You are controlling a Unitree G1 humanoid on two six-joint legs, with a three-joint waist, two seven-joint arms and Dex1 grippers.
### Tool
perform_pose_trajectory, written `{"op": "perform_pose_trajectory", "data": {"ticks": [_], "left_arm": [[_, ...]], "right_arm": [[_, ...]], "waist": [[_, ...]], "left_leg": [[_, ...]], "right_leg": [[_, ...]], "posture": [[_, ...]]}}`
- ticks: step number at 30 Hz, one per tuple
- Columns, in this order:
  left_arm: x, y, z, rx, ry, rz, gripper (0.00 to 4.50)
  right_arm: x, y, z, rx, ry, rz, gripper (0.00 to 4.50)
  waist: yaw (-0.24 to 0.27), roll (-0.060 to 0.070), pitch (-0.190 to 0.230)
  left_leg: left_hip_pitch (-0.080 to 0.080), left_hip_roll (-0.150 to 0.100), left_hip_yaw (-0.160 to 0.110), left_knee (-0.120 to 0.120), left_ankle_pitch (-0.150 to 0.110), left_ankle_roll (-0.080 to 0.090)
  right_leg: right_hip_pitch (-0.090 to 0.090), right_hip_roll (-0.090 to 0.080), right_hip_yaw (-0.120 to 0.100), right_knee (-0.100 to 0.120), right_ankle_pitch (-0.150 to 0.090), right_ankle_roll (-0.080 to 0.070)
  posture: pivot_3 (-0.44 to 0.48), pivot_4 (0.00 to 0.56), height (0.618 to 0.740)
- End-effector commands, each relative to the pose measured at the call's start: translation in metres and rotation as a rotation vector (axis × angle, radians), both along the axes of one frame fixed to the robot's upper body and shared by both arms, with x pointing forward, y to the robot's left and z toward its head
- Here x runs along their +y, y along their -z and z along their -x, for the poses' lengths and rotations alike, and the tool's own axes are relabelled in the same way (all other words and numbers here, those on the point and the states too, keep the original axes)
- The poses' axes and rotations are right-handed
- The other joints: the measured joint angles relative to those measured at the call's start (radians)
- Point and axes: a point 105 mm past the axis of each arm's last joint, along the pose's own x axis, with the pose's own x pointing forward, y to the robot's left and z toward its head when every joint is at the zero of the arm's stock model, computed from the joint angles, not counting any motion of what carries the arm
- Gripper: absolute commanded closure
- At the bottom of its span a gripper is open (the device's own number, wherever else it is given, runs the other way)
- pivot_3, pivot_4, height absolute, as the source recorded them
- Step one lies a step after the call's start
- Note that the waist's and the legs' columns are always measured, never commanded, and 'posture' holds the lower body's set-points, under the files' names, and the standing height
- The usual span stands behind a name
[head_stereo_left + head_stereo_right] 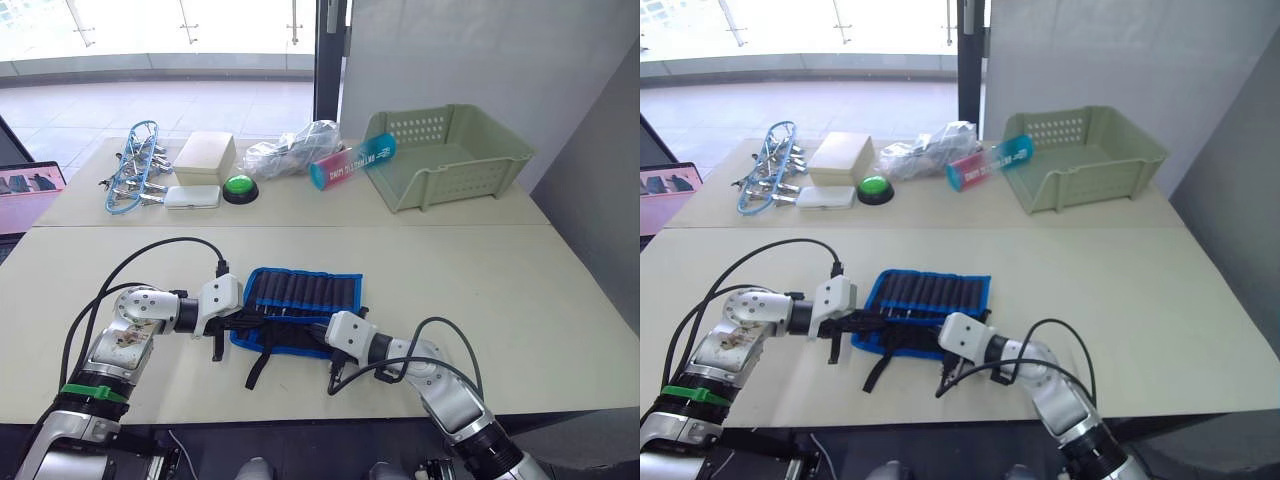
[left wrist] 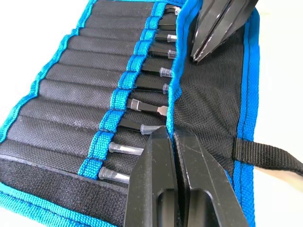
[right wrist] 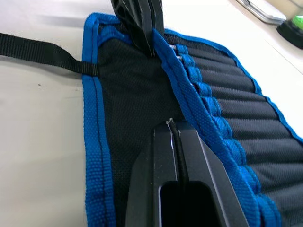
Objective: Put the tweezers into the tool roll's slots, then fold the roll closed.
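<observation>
Since the tool roll [image 1: 300, 305] near the table's front edge is limp fabric, both closed grippers (left gripper [image 2: 173, 137], right gripper [image 3: 171, 124]) should pinch its blue-edged flap [image 2: 208, 90].

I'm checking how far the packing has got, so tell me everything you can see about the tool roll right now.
The tool roll lies open and flat on the near table, between the two grippers. It is black woven fabric with bright blue edging, a row of narrow slots across its inner face and a black strap trailing off one edge. Tweezers sit in the slots, tips poking out. A plain flap is partly turned over them. The left gripper and right gripper are both shut, but only the left pinches the flap's blue edge.
</observation>
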Motion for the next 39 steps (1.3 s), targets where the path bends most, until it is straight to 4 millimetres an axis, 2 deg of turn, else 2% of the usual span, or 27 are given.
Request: {"op": "perform_pose_trajectory", "data": {"ticks": [1, 6, 9, 15, 19, 24, 26, 30, 34, 39], "left_arm": [[0.002, -0.017, -0.002, -0.065, -0.01, 0.044, 3.33], [0.008, -0.024, 0.0, -0.102, -0.058, 0.085, 1.65], [0.011, -0.029, 0.004, -0.129, -0.098, 0.118, 1.65], [0.013, -0.048, 0.019, -0.122, -0.196, 0.316, 1.65], [0.003, -0.04, 0.036, -0.029, -0.256, 0.483, 2.83], [-0.014, -0.017, 0.034, 0.011, -0.369, 0.537, 4.46], [-0.018, -0.01, 0.03, 0.008, -0.412, 0.552, 4.46], [-0.021, 0.021, 0.028, 0.027, -0.482, 0.468, 4.46], [-0.011, 0.044, 0.026, 0.057, -0.57, 0.384, 4.46], [0.0, 0.056, 0.025, 0.073, -0.628, 0.343, 4.46]], "right_arm": [[-0.003, 0.003, -0.003, 0.04, 0.04, -0.044, 4.5], [-0.002, 0.01, -0.004, 0.065, 0.052, -0.041, 4.5], [-0.003, 0.014, -0.003, 0.076, 0.056, -0.026, 4.5], [-0.004, 0.016, -0.002, 0.087, 0.065, -0.019, 4.5], [-0.003, 0.017, -0.002, 0.096, 0.071, -0.021, 4.5], [-0.003, 0.016, -0.003, 0.092, 0.069, -0.016, 4.5], [-0.004, 0.015, -0.003, 0.089, 0.069, -0.015, 4.5], [-0.006, 0.013, -0.004, 0.09, 0.074, -0.016, 4.5], [-0.008, 0.011, -0.004, 0.099, 0.082, -0.016, 4.5], [-0.016, 0.011, -0.007, 0.108, 0.125, 0.0, 4.5]], "waist": [[-0.003, 0.0, 0.0], [-0.007, 0.0, 0.0], [-0.008, 0.0, 0.0], [-0.009, 0.0, 0.0], [-0.011, 0.0, -0.001], [-0.008, 0.0, -0.001], [-0.006, -0.001, -0.001], [-0.005, 0.0, -0.001], [-0.001, 0.0, -0.001], [0.0, 0.002, -0.002]], "left_leg": [[0.0, 0.0, 0.0, 0.0, 0.0, 0.0], [0.0, 0.0, 0.0, 0.0, 0.0, 0.0], [0.001, 0.0, 0.0, 0.0, 0.0, 0.0], [0.0, 0.0, -0.001, 0.001, 0.0, 0.0], [0.001, 0.0, -0.001, 0.001, -0.001, 0.001], [0.002, 0.0, -0.001, 0.003, -0.001, 0.002], [0.001, 0.0, -0.001, 0.005, -0.001, 0.002], [0.001, 0.0, -0.001, 0.005, -0.001, 0.002], [0.001, 0.0, -0.001, 0.005, -0.001, 0.002], [0.002, 0.0, -0.001, 0.005, -0.002, 0.003]], "right_leg": [[0.0, 0.0, 0.0, 0.0, 0.0, 0.0], [0.0, 0.0, 0.0, 0.0, 0.0, 0.0], [0.0, 0.0, 0.0, 0.001, 0.0, 0.0], [0.0, 0.0, 0.0, 0.002, 0.0, 0.0], [0.001, 0.0, 0.001, 0.002, 0.0, 0.0], [0.002, 0.0, 0.001, 0.0, 0.0, 0.0], [0.002, 0.0, 0.001, 0.0, 0.0, 0.0], [0.002, 0.0, 0.001, 0.0, 0.0, 0.0], [0.001, 0.0, 0.001, 0.0, 0.0, 0.0], [0.002, 0.0, 0.001, 0.0, 0.0, 0.0]], "posture": [[0.0, 0.15, 0.716], [0.0, 0.15, 0.716], [0.0, 0.15, 0.716], [0.0, 0.15, 0.716], [0.0, 0.15, 0.716], [0.0, 0.15, 0.716], [0.0, 0.15, 0.716], [0.0, 0.15, 0.716], [0.0, 0.15, 0.716], [0.0, 0.15, 0.716]]}}
